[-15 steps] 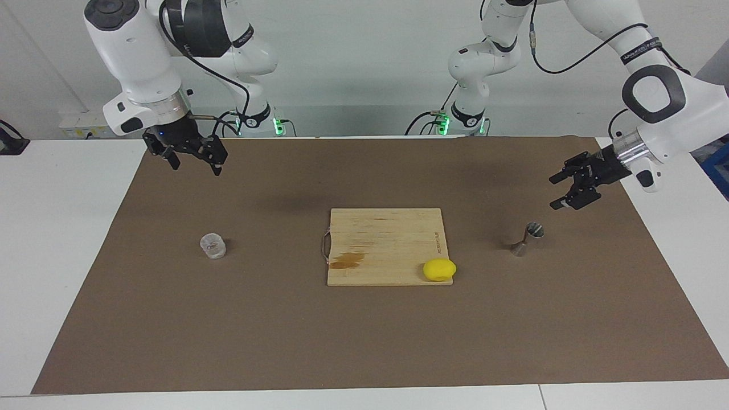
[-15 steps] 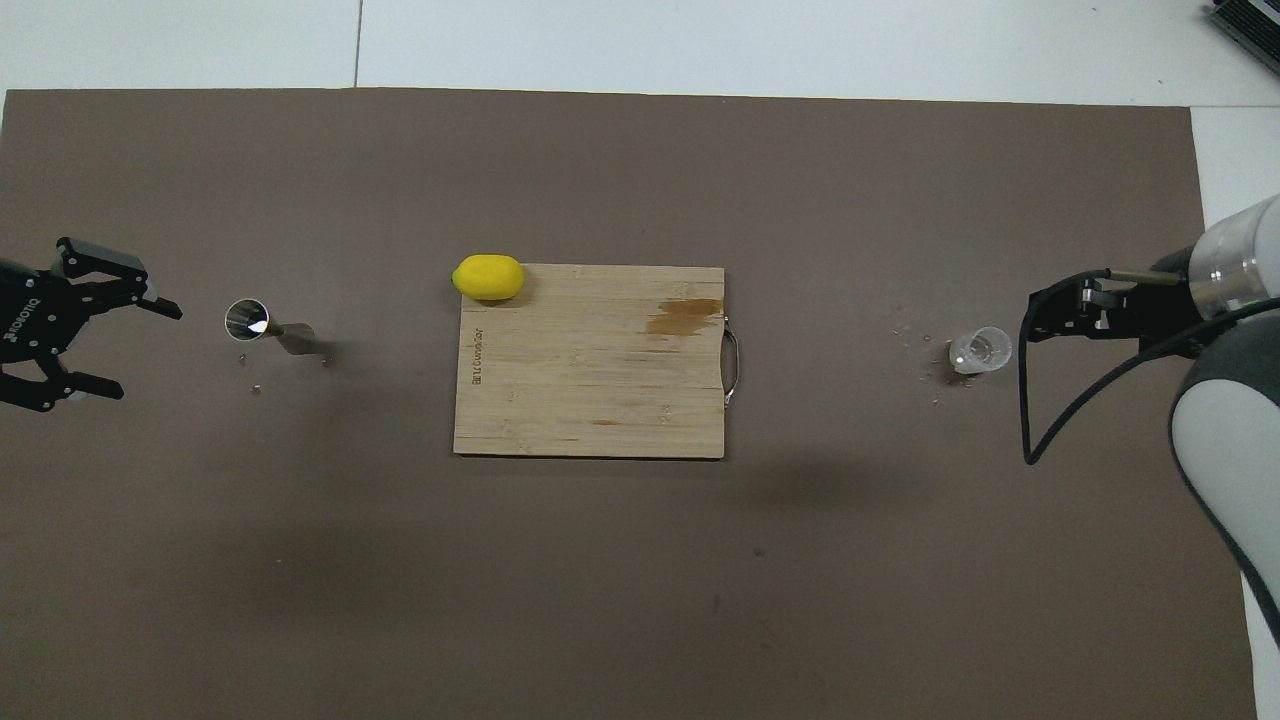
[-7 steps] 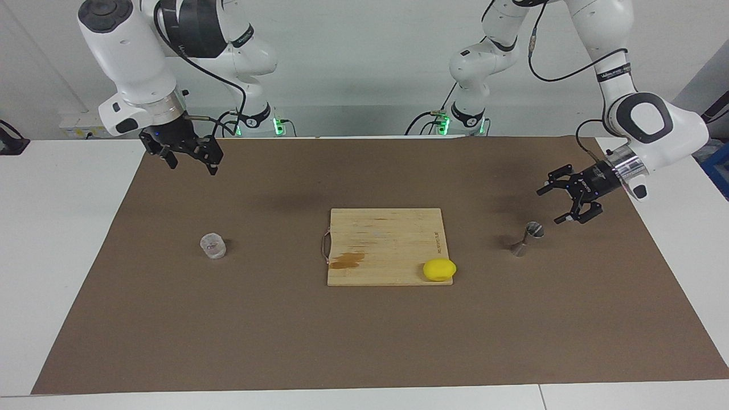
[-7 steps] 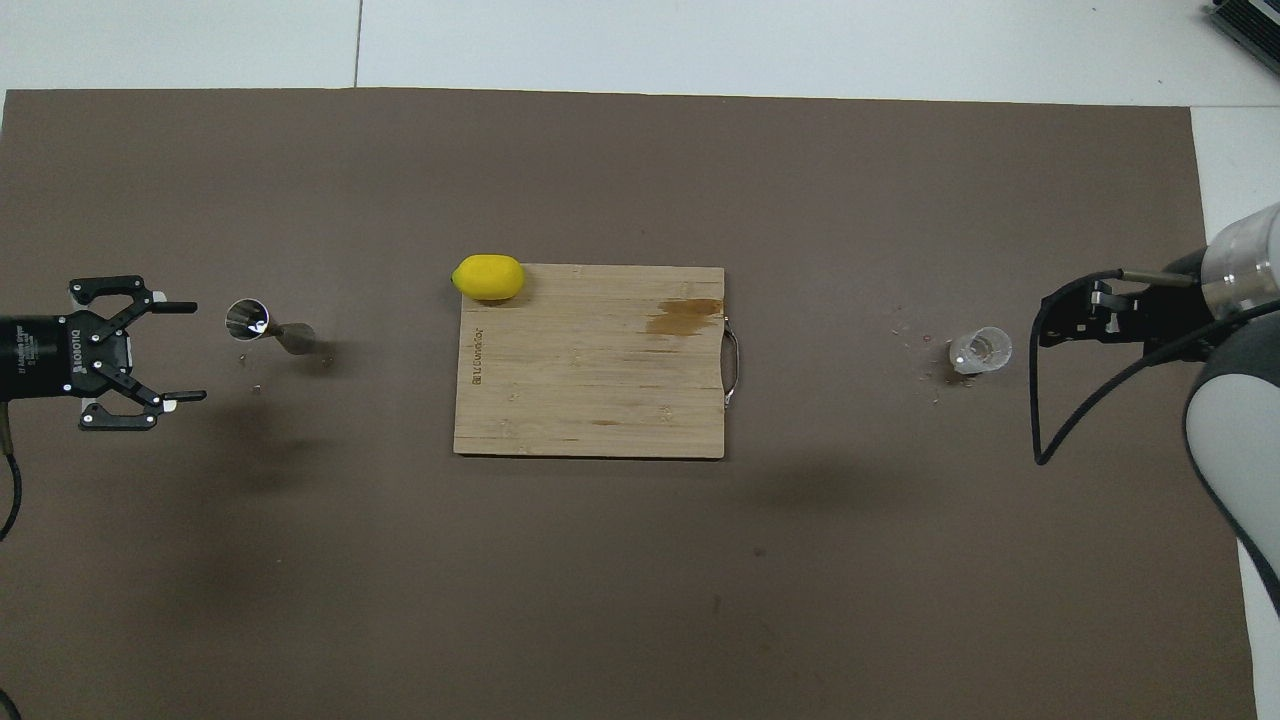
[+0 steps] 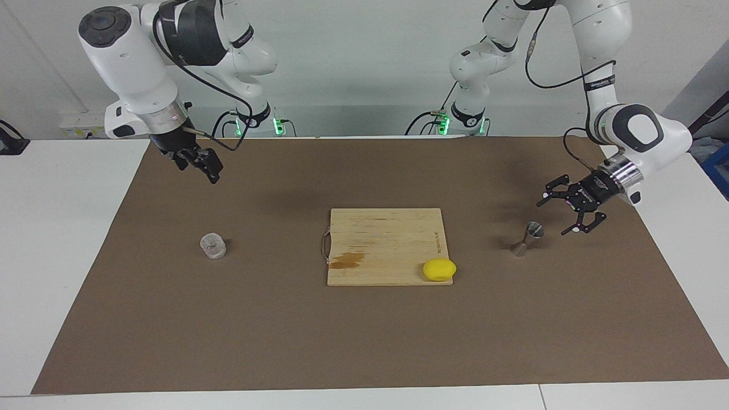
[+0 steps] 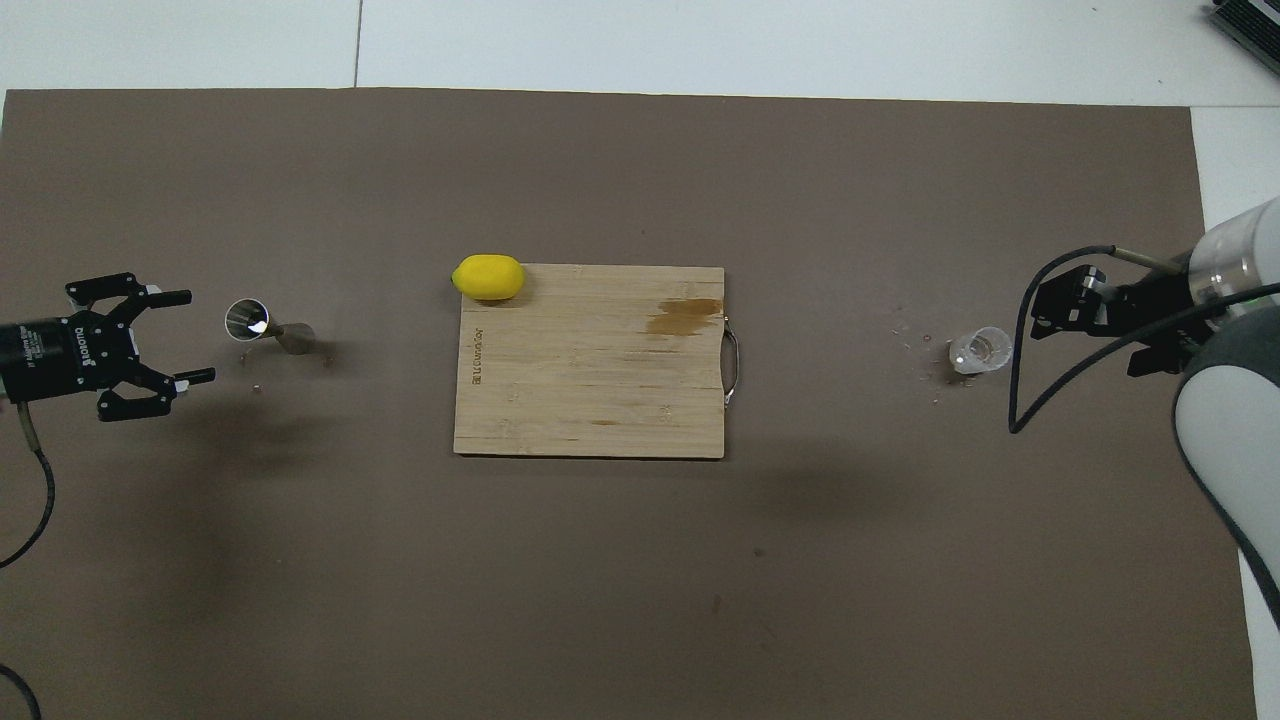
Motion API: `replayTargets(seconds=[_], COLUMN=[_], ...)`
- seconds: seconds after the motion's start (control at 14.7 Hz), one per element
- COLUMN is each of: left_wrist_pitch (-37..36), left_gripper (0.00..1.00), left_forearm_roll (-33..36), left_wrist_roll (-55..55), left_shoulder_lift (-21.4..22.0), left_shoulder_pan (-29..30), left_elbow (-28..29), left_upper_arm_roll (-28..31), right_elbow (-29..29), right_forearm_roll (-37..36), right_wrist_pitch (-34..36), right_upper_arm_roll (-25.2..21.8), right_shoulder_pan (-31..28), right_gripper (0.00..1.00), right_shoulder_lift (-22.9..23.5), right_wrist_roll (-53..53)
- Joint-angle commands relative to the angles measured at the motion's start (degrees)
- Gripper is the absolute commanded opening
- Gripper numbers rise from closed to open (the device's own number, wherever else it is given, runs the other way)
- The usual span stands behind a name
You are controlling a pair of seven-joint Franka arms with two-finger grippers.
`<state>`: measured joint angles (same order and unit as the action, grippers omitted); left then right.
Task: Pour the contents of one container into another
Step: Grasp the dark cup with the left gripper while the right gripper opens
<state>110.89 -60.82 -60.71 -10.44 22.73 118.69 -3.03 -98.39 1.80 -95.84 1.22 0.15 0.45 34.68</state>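
**Open Gripper Beside the Jigger, Cup Unheld**

My left gripper [image 5: 564, 213] hangs low just beside the jigger [image 5: 527, 239] with its fingers spread wide, apart from it — the jigger stands upright on the brown mat [image 5: 364, 341] toward my left arm's end. My right gripper [image 5: 199, 165] is raised over the mat near the cup [image 5: 213, 246]; its fingers stand wide open. The cup sits on the mat toward my right arm's end. Between them lies the board [image 5: 387, 239], a lemon [image 5: 439, 269] on its corner.
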Motion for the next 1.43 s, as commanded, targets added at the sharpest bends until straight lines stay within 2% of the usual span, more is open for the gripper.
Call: replayTargets(seconds=[0.0,0.55,0.68,0.89,1.02,1.23,1.3,1.36], left_wrist_pitch=[3.53,6.52,6.44,6.61,6.96,6.88,6.79,6.62], left_gripper=[1.0,1.0,0.95,0.9,0.86,0.74,0.63,0.38], left_forearm_roll=[-2.37,-2.81,-3.42,-3.95,-4.13,-4.21,-4.22,-4.22], left_wrist_roll=[-0.81,-0.72,-0.72,-0.72,-0.72,-0.81,-0.81,-0.81], left_shoulder_lift=[0.86,0.78,0.86,0.95,0.95,0.95,0.95,1.04], left_shoulder_pan=[-1.28,-4.45,-4.45,-4.54,-4.54,-4.54,-4.54,-4.54], left_elbow=[3.03,4.09,4.18,4.53,4.53,4.54,4.62,4.62], left_upper_arm_roll=[-0.23,-0.23,-0.23,-0.23,-0.23,-0.23,-0.23,-0.23], right_elbow=[-0.67,-0.84,-0.84,-2.51,-3.65,-6.63,-7.08,-7.08], right_forearm_roll=[2.07,11.37,14.53,16.75,18.06,20.34,20.35,20.35], right_wrist_pitch=[-2.33,-2.77,-3.21,-8.12,-10.23,-15.24,-16.47,-16.83], right_upper_arm_roll=[0.45,0.45,0.45,0.45,0.45,0.45,0.45,0.54], right_shoulder_pan=[-2.87,-12.0,-14.03,-15.62,-15.8,-16.23,-16.76,-16.68], right_gripper=[0.91,0.91,0.91,0.91,0.84,0.86,0.87,0.87], right_shoulder_lift=[1.04,8.95,11.05,12.82,13.52,14.14,14.49,15.36], right_wrist_roll=[6.35,15.86,16.03,17.97,17.62,17.97,17.97,17.97])
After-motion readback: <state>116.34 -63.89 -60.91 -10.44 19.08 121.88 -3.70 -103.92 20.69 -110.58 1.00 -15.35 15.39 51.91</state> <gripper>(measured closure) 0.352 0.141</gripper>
